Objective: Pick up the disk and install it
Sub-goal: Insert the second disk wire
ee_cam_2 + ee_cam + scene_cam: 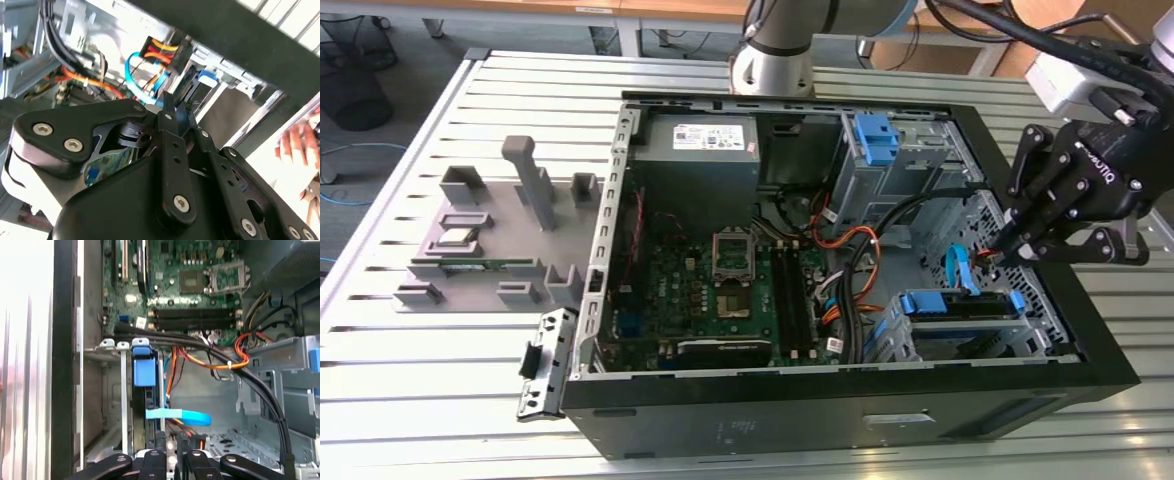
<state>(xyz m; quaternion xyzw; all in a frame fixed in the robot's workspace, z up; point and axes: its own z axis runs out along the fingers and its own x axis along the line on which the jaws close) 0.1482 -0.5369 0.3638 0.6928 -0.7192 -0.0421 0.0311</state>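
The disk (958, 306) sits in the lower drive cage at the exterior view's right end of the open computer case (854, 395), blue rails around it. In the first wrist view the disk (144, 371) stands edge-on in the metal cage, its blue tab facing me. My gripper (998, 250) hangs just above that cage at the case's right wall, fingers drawn together. In both wrist views the gripper's tips (171, 447) (167, 107) are beside a blue flat cable (185, 416). Whether they pinch the cable's end I cannot tell.
A grey power supply (698, 150) and a bare blue bracket (874, 135) sit at the case's far side, the motherboard (734, 280) in the middle. Black, orange and red cables (220, 360) cross near the cage. A grey fixture (494, 235) lies left. A hand (300, 145) is nearby.
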